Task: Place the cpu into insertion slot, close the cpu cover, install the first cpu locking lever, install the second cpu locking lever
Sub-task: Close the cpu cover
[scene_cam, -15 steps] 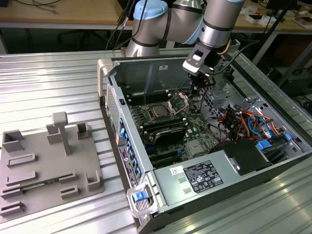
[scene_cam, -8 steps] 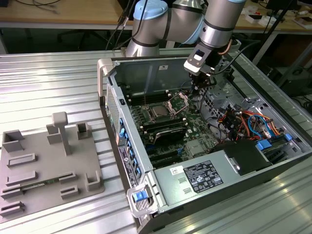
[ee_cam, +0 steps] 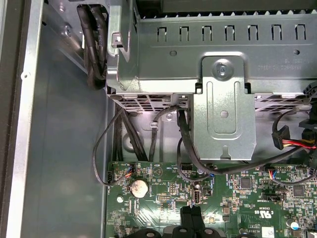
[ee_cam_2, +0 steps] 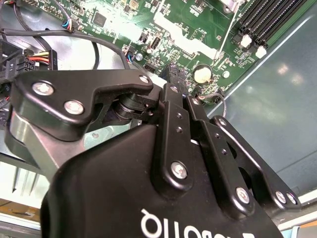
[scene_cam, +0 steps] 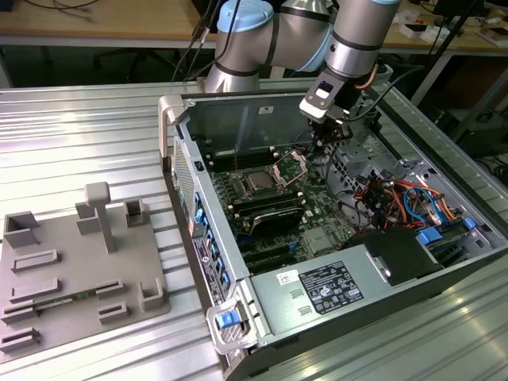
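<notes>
Exterior view: my gripper (scene_cam: pixel 324 144) hangs closed on nothing inside the case (scene_cam: pixel 230 119), just beside the raised cover (scene_cam: pixel 290 165) on the exterior view's right; the cpu (scene_cam: pixel 259 182) lies beyond, leftward. Both wrist views: my fingertips (ee_cam_2: pixel 173 77) (ee_cam: pixel 186 216) pressed together over the board (ee_cam_2: pixel 124 20) (ee_cam: pixel 233 203).

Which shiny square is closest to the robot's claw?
The cpu cover, the tipped-up open frame next to the gripper. The cpu lies flat, farther off.

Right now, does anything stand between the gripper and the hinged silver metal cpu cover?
Nothing visible: in the exterior view the gripper hangs beside the raised silver square-frame cpu cover, on that view's right.
</notes>
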Controlling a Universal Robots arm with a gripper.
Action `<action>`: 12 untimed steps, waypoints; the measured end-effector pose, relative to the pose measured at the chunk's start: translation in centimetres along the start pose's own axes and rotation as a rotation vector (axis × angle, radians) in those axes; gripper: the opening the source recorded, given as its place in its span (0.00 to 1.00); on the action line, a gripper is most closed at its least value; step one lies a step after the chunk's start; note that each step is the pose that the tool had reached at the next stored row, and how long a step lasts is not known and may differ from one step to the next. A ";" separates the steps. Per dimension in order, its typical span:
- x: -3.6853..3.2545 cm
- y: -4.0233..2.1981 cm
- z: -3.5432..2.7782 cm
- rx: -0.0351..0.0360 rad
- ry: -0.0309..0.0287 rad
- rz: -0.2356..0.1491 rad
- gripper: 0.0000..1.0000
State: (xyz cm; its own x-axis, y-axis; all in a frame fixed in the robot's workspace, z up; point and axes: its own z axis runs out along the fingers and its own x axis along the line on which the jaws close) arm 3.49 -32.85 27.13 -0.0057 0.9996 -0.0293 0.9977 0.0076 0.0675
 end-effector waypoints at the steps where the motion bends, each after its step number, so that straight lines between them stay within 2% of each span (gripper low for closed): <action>1: 0.00 -0.01 0.06 -0.0001 0.0002 0.000 0.11; 8: 0.04 -0.09 1.30 0.0039 0.0001 0.000 0.11; 12: 0.08 -0.25 2.63 0.0040 0.0013 -0.006 0.11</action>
State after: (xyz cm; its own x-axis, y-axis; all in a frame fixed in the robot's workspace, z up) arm 3.41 -32.85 24.49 -0.0121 0.9995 -0.0284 0.9979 0.0139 0.0634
